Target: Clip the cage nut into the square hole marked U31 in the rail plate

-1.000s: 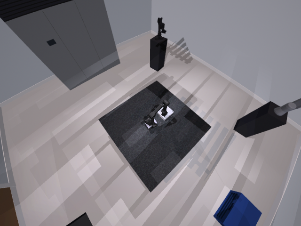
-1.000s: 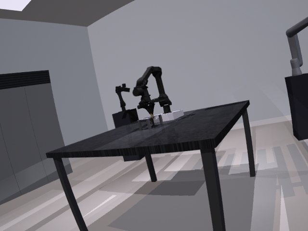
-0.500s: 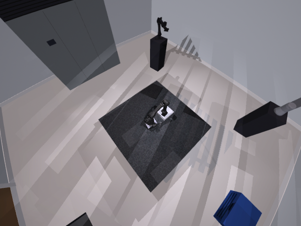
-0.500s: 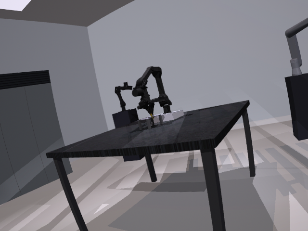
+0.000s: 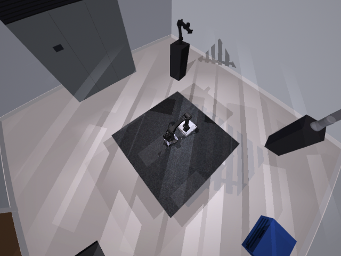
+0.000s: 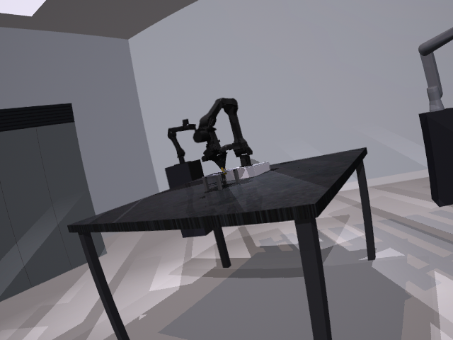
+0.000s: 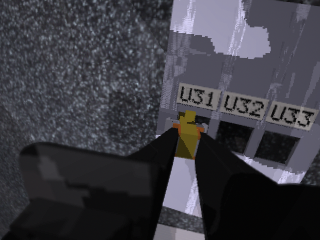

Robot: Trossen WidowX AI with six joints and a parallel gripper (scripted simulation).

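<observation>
Yellow and orange, the cage nut (image 6: 223, 170) (image 7: 188, 137) sits gripped between the fingers (image 6: 222, 167) at the U31 hole, with seating unconfirmed, release and withdrawal left.

Looks like robotics lab: black jointed robot arm (image 5: 172, 128) (image 6: 233, 124) on dark rectangular worktop (image 5: 176, 165) (image 6: 255, 197), w/ 2 other arms on black pedestals (image 5: 178, 59) (image 5: 294, 136) (image 6: 182, 176) (image 6: 437, 157) nearby.

Top looks down from afar; exterior looks low across the same table (image 5: 176, 178) (image 6: 274, 193) (image 7: 75, 75). Wrist looks down closely, rail plate (image 5: 168, 143) (image 6: 231, 175) (image 7: 215, 75) toward two o'clock.
</observation>
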